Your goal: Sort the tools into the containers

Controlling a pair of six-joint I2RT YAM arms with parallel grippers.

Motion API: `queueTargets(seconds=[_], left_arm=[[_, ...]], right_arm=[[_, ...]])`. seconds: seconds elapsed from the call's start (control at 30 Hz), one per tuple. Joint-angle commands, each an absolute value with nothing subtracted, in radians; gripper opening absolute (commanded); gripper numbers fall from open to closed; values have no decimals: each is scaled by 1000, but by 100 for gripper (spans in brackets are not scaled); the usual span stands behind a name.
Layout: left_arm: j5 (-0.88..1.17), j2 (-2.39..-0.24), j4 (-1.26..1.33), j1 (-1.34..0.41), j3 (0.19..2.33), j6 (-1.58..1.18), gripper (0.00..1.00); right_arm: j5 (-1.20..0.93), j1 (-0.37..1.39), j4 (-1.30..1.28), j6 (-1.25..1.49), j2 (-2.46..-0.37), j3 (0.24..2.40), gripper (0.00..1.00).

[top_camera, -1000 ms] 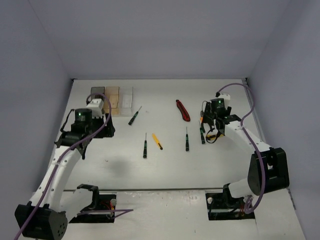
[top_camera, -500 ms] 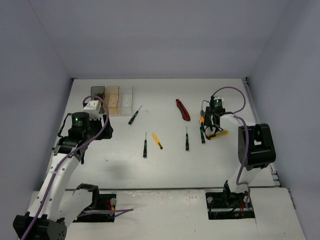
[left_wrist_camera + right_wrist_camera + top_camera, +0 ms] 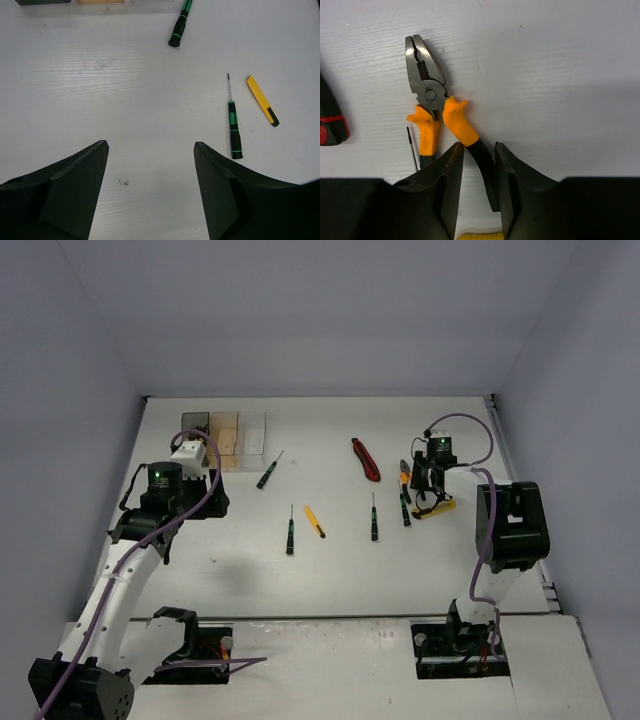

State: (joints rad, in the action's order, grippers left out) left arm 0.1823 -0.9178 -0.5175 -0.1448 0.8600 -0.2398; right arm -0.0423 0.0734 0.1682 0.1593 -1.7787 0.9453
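Orange-handled pliers (image 3: 427,85) lie flat on the white table, their handles spread. My right gripper (image 3: 477,147) is shut on their right-hand handle, on its black end. From above, this gripper (image 3: 428,490) is at the far right, with the pliers (image 3: 404,475) by it. Thin black-and-green screwdrivers (image 3: 268,476) (image 3: 290,535) (image 3: 374,520), a yellow utility knife (image 3: 315,522) and a red-handled tool (image 3: 366,460) lie across the middle. The containers stand in a row at the back left: dark grey (image 3: 194,424), amber (image 3: 226,436), clear (image 3: 256,435). My left gripper (image 3: 150,147) hangs open over bare table, holding nothing.
Another screwdriver (image 3: 405,510) and a yellow-handled tool (image 3: 438,508) lie close beside my right gripper. A thin screwdriver shaft (image 3: 411,145) runs next to the pliers' left handle. Grey walls enclose the table on three sides.
My right gripper has closed from wide open onto the pliers' handle, and its arm has folded up over the spot. The left arm has barely shifted and stays open.
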Motion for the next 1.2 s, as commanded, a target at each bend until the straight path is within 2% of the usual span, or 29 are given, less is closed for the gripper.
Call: queueTargets(seconds=[0.0,0.07,0.13,0.4,0.63,0.87,1.17], left_arm=[[199,-928,-460,-147,900,-238,66],[204,-932,-459,-147,902,-238,66],[206,-933,-456,-147,902,-239,66],[253,-936,-431,-174,930,-284,66],[302,-959,-416,-279,1035,-373,66],[298,-1025,-293,-453,1109,-492,66],[208,-1177,-190,-654,1211,-557,66]], right_arm=[[-98,78,169,154,-1809,964,19],[-107,78,170,155,-1815,968,5],[-107,77,170,156,-1810,971,0],[-93,78,202,149,-1698,982,0],[-234,95,365,143,-1470,880,0],[-291,232,462,153,-1264,798,0],[-308,452,623,262,-1172,733,0]])
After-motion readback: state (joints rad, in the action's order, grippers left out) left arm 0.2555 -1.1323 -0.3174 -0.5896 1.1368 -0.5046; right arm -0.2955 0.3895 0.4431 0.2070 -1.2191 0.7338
